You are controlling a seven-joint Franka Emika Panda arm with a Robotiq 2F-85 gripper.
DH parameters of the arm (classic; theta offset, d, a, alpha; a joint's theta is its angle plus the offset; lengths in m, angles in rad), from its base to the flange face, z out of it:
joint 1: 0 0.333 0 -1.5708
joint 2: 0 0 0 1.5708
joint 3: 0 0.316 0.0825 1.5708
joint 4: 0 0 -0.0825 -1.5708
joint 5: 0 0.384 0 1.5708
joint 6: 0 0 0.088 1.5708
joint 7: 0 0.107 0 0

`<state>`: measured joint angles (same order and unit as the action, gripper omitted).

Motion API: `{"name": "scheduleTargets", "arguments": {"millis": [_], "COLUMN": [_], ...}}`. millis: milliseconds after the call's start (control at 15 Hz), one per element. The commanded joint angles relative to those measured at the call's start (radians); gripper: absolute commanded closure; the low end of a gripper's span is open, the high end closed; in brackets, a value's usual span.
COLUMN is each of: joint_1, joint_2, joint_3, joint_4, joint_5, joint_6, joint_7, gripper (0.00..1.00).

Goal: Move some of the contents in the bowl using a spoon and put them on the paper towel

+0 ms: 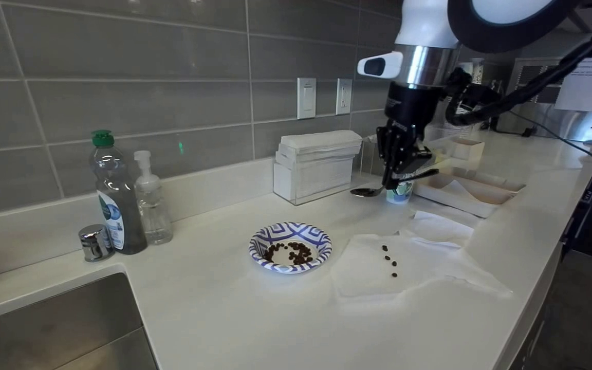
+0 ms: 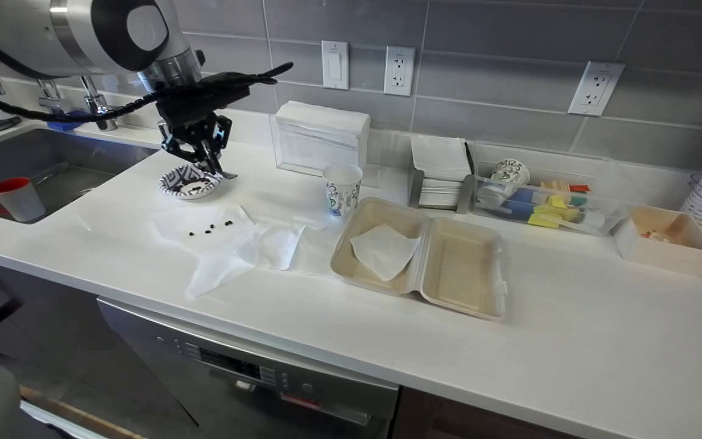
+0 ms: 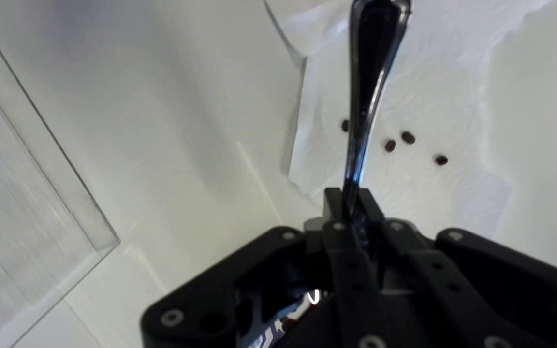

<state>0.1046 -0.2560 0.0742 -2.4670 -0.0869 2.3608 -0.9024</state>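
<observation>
Near the middle of an exterior view, the bowl [image 1: 288, 229] is set upright on the counter [image 1: 214, 293], with dark contents [image 1: 301, 252] clustered in its bottom. Just to its right in the frame, the paper towel [image 1: 360, 272] is spread flat, slightly rumpled, and four loose bits [image 1: 387, 258] are strewn across it in a rough line. Toward the upper right, the spoon [image 1: 366, 192] is held above the counter by the gripper [image 1: 391, 182]; the jaws are closed down on its thin handle, and its scoop is pointed left in the frame. What the scoop carries, if anything, cannot be told. Toward the left, a green-capped bottle [image 1: 113, 203] is seen beside a pump bottle [image 1: 153, 210], and at upper centre white towels [image 1: 321, 141] are stacked in a clear holder [image 1: 321, 191]. Right of the middle in an exterior view, an open takeout container [image 2: 457, 262] is laid just beside a patterned cup [image 2: 343, 189].
</observation>
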Motion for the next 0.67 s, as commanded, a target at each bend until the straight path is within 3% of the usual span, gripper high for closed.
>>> {"name": "scheduleTargets", "arguments": {"millis": [0, 200, 600], "joint_1": [0.006, 0.009, -0.011], "joint_2": [-0.092, -0.103, -0.079], "joint_3": [-0.031, -0.035, -0.003], "joint_4": [-0.123, -0.183, -0.206], "joint_5": [-0.01, -0.029, -0.194], "joint_6": [-0.004, 0.005, -0.003], "joint_7": [0.034, 0.062, 0.164], "gripper": [0.98, 0.98, 0.98]}}
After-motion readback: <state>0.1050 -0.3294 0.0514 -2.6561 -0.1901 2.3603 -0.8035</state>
